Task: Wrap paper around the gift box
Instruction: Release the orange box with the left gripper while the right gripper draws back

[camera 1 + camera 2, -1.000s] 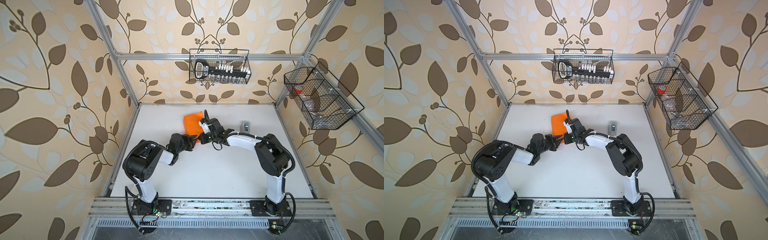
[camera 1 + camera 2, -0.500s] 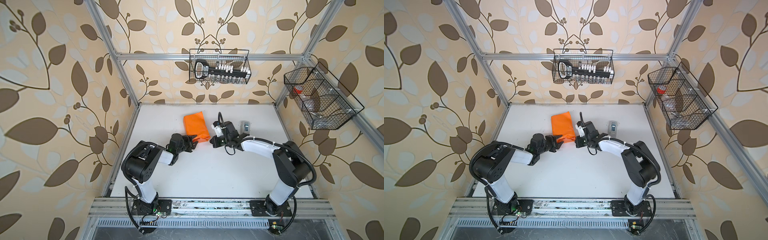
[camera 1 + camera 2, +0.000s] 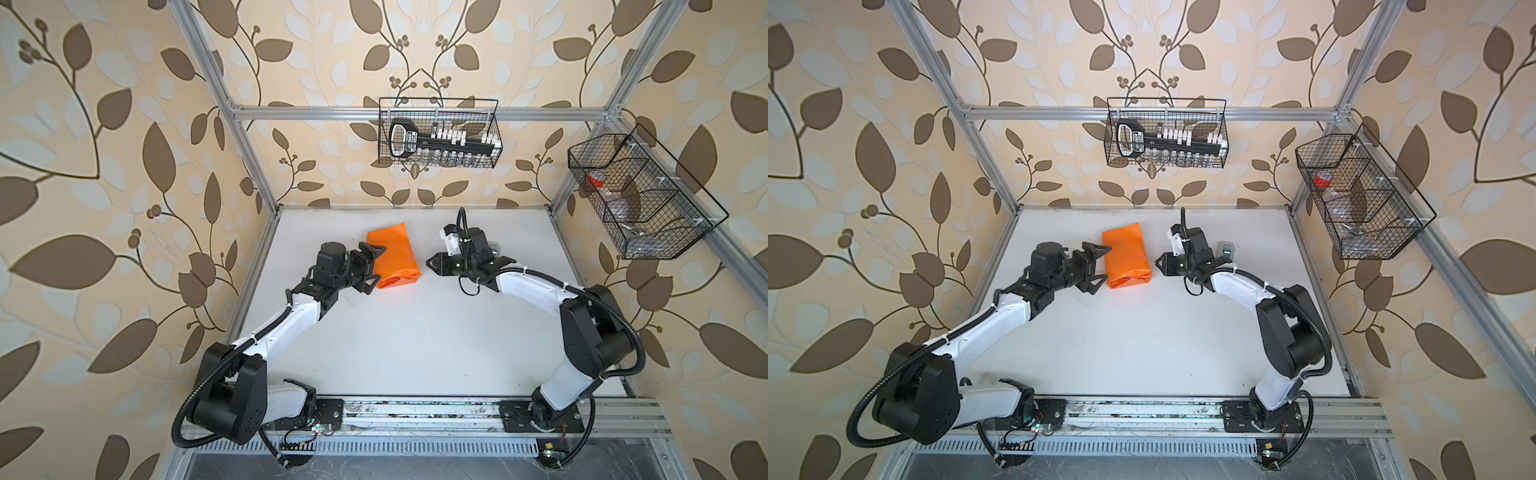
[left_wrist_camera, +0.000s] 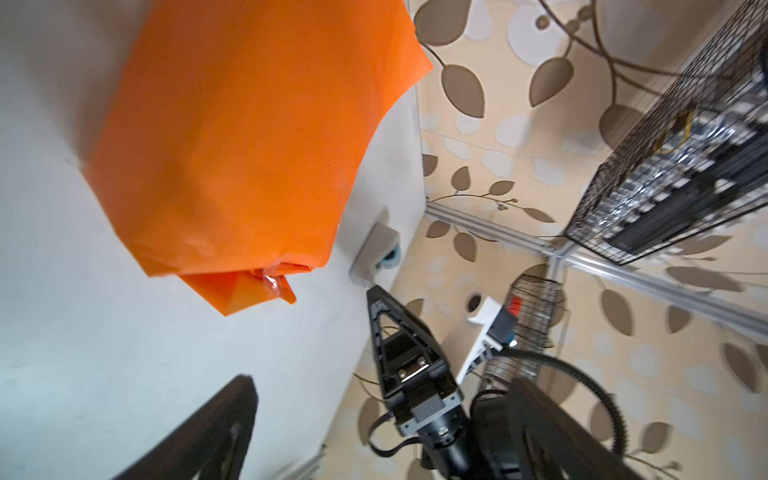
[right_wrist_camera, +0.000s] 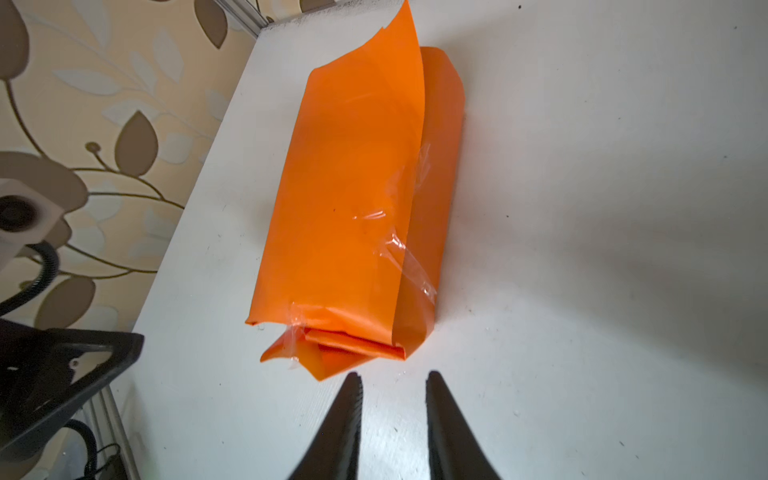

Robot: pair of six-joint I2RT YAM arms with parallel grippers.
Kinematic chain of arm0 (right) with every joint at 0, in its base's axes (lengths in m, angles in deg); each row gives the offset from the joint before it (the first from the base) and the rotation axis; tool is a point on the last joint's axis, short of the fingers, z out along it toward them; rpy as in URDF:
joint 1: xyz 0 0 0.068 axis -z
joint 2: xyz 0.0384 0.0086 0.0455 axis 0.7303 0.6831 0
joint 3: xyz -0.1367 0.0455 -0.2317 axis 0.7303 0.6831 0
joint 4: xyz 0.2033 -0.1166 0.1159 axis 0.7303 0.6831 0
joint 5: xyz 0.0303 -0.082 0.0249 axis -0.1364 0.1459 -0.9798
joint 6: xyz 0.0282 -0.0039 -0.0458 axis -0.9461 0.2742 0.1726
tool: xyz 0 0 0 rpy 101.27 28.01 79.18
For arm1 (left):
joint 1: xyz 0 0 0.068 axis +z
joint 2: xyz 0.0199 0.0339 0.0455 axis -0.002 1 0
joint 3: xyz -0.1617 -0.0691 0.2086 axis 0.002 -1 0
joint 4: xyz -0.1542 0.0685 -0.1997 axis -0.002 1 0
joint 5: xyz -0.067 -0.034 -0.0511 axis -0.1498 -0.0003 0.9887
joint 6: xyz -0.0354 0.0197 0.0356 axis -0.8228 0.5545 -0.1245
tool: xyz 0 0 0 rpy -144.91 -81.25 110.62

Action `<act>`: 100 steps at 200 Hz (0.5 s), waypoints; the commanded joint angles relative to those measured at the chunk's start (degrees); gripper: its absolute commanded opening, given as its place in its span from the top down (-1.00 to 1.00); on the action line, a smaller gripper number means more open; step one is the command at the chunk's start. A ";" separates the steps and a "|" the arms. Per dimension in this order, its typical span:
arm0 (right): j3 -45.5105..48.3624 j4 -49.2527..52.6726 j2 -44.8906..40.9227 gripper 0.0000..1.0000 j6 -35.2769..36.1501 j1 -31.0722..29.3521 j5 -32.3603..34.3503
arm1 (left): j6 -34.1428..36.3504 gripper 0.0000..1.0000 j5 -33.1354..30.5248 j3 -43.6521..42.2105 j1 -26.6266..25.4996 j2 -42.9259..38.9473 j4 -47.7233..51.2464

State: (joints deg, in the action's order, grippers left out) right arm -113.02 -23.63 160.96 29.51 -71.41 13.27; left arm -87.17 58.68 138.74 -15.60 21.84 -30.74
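The paper point(image 3: 392, 257) point(image 3: 1127, 257) is bright orange and wrapped into a long parcel lying on the white table point(image 3: 415, 340). The right wrist view shows clear tape along its seam and over the folded near end point(image 5: 353, 199); the far end stands loose. The gift box is hidden inside the paper. My left gripper point(image 3: 379, 267) point(image 3: 1104, 264) is open wide at the parcel's left side, holding nothing. My right gripper point(image 3: 430, 264) point(image 3: 1158, 262) point(image 5: 393, 374) is just off the parcel's right side, its jaws a little apart and empty.
A small grey-white tape dispenser point(image 3: 494, 248) point(image 3: 1226, 249) point(image 4: 376, 249) stands behind the right wrist. A wire basket point(image 3: 438, 137) hangs on the back wall and another point(image 3: 640, 199) on the right wall. Metal frame posts edge the table.
My right gripper has pulled back rightward off the parcel and parted its jaws. My left gripper has opened wide beside the parcel. The parcel lies free.
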 commanded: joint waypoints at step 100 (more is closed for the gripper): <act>9.10 -4.42 2.77 0.84 -8.46 1.54 -5.43 | 41.93 -0.58 0.72 53.33 11.23 47.61 30.18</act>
State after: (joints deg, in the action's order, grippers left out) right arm -109.04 -27.02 167.36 22.47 -69.42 9.88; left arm -49.68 53.56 189.67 -7.73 66.83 -0.32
